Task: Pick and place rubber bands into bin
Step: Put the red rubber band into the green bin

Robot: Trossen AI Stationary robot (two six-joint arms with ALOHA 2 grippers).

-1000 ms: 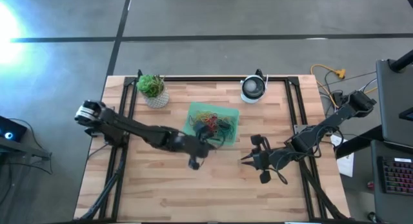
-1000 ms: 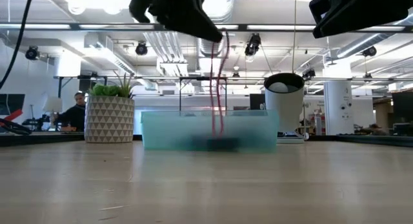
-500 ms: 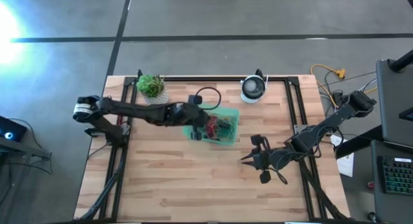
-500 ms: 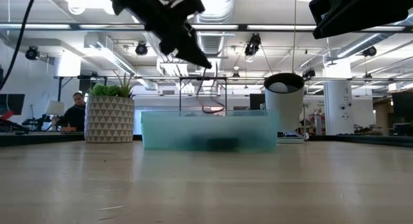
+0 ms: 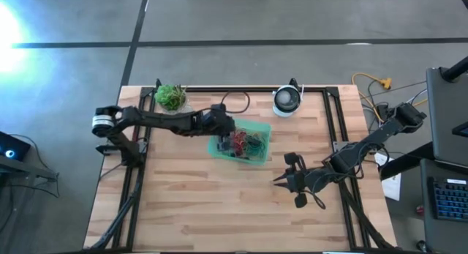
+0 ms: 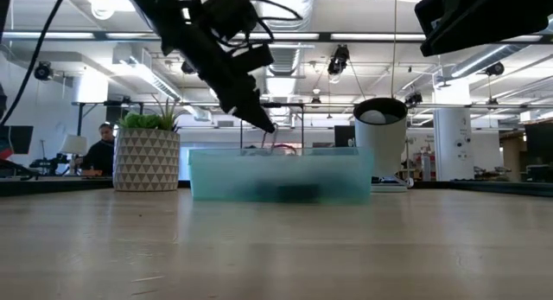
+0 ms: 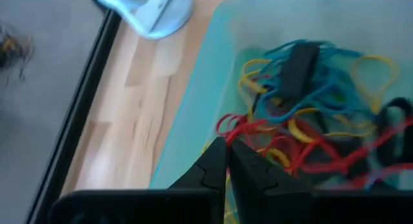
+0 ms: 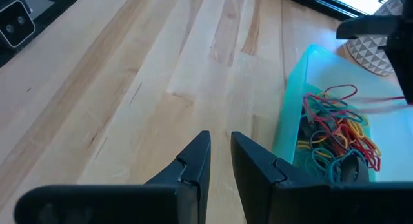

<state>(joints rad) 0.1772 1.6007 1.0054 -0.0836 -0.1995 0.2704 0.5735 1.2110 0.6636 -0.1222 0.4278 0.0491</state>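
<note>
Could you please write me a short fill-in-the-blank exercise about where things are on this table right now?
1. The rubber bands lie in the green ____.
2. The gripper over the bin belongs to the ____ arm.
3. The right gripper hangs over bare ____.
4. The potted plant stands at the table's far ____ corner.

Missing words: bin; left; wood; left

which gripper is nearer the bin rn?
Left. The left gripper hangs at the bin's far-left rim, over the rubber bands. The right gripper waits off the bin's near-right corner, apart from it.
</note>
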